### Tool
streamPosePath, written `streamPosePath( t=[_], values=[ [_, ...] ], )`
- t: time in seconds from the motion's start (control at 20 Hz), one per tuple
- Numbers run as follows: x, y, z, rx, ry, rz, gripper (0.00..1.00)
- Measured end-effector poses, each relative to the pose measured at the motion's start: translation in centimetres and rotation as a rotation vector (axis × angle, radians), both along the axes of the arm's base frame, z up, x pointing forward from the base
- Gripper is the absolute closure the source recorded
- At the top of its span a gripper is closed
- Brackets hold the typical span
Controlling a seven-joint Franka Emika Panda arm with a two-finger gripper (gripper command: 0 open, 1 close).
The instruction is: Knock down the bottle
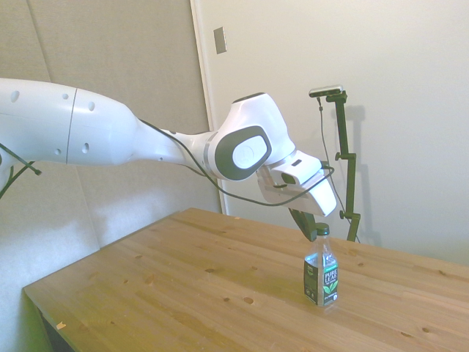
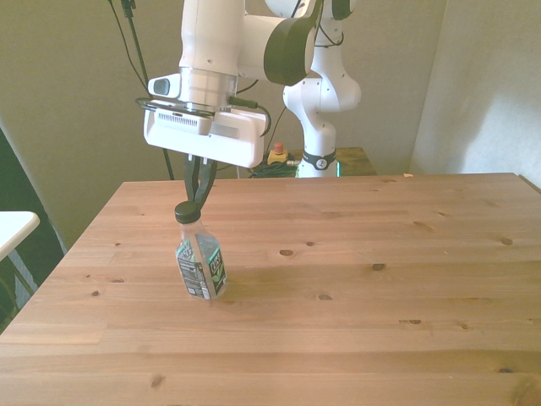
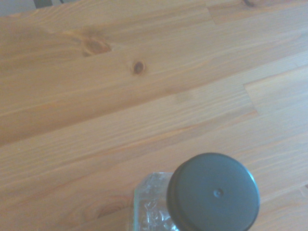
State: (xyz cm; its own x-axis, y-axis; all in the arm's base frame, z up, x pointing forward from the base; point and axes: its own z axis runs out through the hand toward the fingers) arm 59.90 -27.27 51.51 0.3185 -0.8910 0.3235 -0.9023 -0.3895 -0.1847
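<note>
A small clear bottle (image 1: 321, 275) with a dark green cap and a dark label stands on the wooden table (image 1: 183, 293). In the front view the bottle (image 2: 201, 266) leans a little, its cap tipped toward the front view's left. My gripper (image 2: 194, 201) hangs just above and behind the cap, its dark fingers pressed together and shut on nothing. From the side, the gripper (image 1: 308, 229) sits right beside the cap, touching or nearly touching it. The wrist view shows the bottle's cap (image 3: 213, 193) from above, with clear plastic beneath it.
The bare wooden table (image 2: 380, 279) stretches wide toward the front view's right and toward the near edge. A white surface (image 2: 13, 228) juts in at the front view's left, off the table. Walls stand behind the table.
</note>
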Motion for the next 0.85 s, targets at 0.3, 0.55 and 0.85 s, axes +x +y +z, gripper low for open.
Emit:
streamPosePath(
  t=[0.3, 0.55, 0.85],
  values=[
    [3.2, -1.5, -0.5, -0.011, -0.008, -0.065, 1.0],
    [6.2, -2.6, -2.7, -0.003, -0.027, -0.11, 1.0],
    [8.4, -4.2, -3.6, 0.009, -0.102, -0.148, 1.0]
  ],
)
